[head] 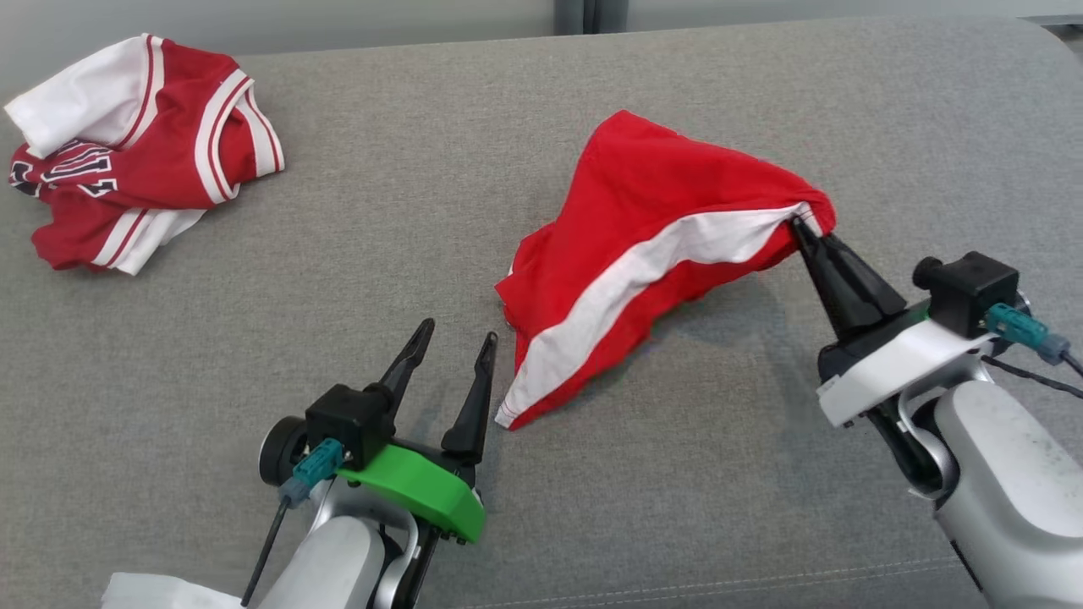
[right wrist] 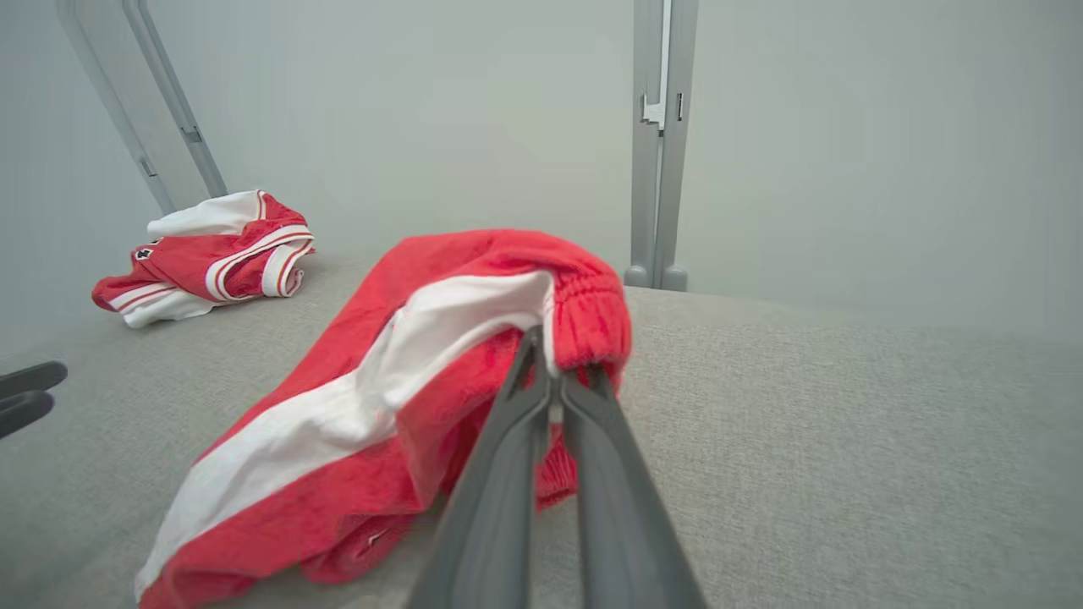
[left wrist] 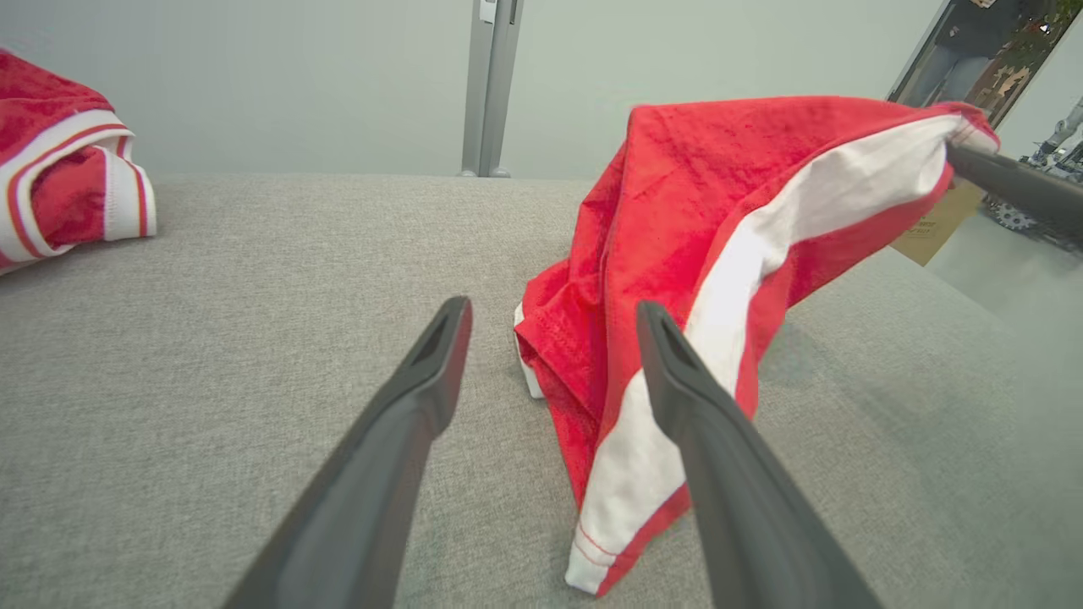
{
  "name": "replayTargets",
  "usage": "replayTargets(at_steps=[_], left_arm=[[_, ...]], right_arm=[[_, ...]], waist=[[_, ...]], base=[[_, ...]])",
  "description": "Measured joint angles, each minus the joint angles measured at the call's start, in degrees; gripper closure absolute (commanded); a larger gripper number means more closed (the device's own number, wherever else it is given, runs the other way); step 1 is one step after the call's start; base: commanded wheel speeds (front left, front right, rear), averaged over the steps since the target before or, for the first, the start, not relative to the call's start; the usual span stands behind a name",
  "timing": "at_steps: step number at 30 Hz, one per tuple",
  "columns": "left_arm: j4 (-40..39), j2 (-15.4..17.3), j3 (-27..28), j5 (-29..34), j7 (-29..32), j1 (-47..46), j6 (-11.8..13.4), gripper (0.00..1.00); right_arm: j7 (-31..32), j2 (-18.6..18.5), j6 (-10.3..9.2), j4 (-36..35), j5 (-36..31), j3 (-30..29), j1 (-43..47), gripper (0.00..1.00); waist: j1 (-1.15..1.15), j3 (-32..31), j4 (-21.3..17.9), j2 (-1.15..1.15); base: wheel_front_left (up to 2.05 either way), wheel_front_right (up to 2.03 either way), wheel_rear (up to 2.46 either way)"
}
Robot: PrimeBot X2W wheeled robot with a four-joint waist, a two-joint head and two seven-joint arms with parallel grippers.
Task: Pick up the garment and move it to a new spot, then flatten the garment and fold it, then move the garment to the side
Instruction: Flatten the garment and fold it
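- Two grippers over a grey fabric surface (head: 355, 211); one garment in play, red shorts (head: 643, 211) w/ a white side stripe.
- R gripper (head: 799, 224): fingers pressed together, pinching the elastic waistband end of the shorts. Wrist view shows the gathered red hem bunched on both sides of the tips (right wrist: 550, 355).
- That pinched end is raised off the surface; the rest of the shorts (right wrist: 355, 406) slopes down toward the robot's left, w/ the lower end resting on the fabric.
- L gripper (head: 459, 331): fingers spread wide, holding nothing. It sits just beside the low end of the shorts; can't tell if the right-hand finger touches the cloth.
- L wrist view: shorts (left wrist: 702, 186) rise just past the right-hand finger, stripe running up to the R gripper's dark fingers (left wrist: 1015, 182) at the far right.
- 2nd item, a red & white jersey (head: 144, 152), lies crumpled far left, well apart from both grippers.
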Motion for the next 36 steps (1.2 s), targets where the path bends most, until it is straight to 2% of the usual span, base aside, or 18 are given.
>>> replayTargets(at_steps=[4, 11, 14, 22, 36], left_arm=[[0.9, 0.0, -1.0, -1.6, 0.0, 1.1, -1.0, 0.00], [6.1, -0.1, -6.6, -2.9, 4.6, 3.6, -5.2, 0.00], [8.0, -0.1, -6.8, -3.7, 5.2, 3.8, -5.5, 0.00], [9.8, -0.3, -2.1, -8.6, 4.4, 3.6, -5.2, 0.00], [10.5, -0.6, -4.3, -13.7, 5.2, 1.9, -7.5, 0.00]], right_arm=[[0.0, -2.4, 0.00, -0.1, -0.1, -2.0, 0.4, 1.00], [0.0, -3.9, 0.00, 1.0, -0.1, -3.0, 4.1, 1.00], [0.0, -3.9, 0.00, 1.1, 0.0, -3.0, 4.9, 1.00], [0.0, -4.7, 0.00, 1.8, -1.2, -2.0, 5.9, 1.00], [0.0, -5.6, 0.00, 7.8, -2.6, -2.0, 9.2, 1.00]], waist=[[0.00, -0.3, -1.7, 0.00], [0.00, -0.3, -4.0, 0.00], [0.00, 0.2, -4.3, 0.00], [0.00, 0.9, -4.3, 0.00], [0.00, 1.5, -4.7, 0.00]], base=[[0.00, 0.00, 0.00], [0.00, 0.00, 0.00], [0.00, 0.00, 0.00], [0.00, 0.00, 0.00], [0.00, 0.00, 0.00]])
